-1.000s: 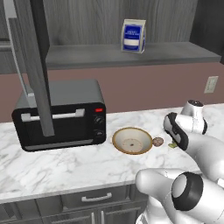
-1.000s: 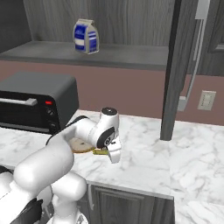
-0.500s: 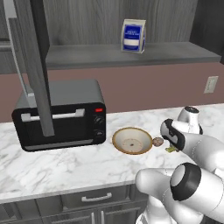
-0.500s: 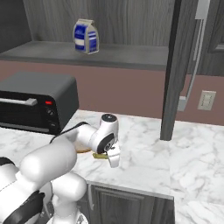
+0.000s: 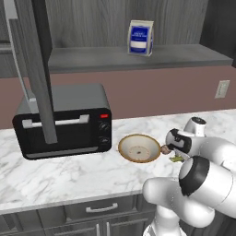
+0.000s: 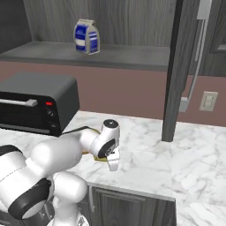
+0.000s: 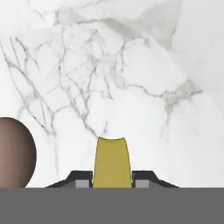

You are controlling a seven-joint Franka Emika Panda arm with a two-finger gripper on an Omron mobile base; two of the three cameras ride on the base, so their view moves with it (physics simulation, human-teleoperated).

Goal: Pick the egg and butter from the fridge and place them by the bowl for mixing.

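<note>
The white arm bends forward and low over the table's front edge, its gripper [image 7: 112,183] pointing down, jaws closed on the thin yellow butter stick [image 7: 112,162].

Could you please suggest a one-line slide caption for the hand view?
Fingers shut on the yellow butter above the marble counter, the egg lying alongside.

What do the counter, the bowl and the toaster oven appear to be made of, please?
Counter: white stone with grey veining, probably polished marble. Bowl: tan with a brownish rim, matte, likely ceramic or wood. Toaster oven: black casing, probably painted metal, with a pale bar handle.
</note>
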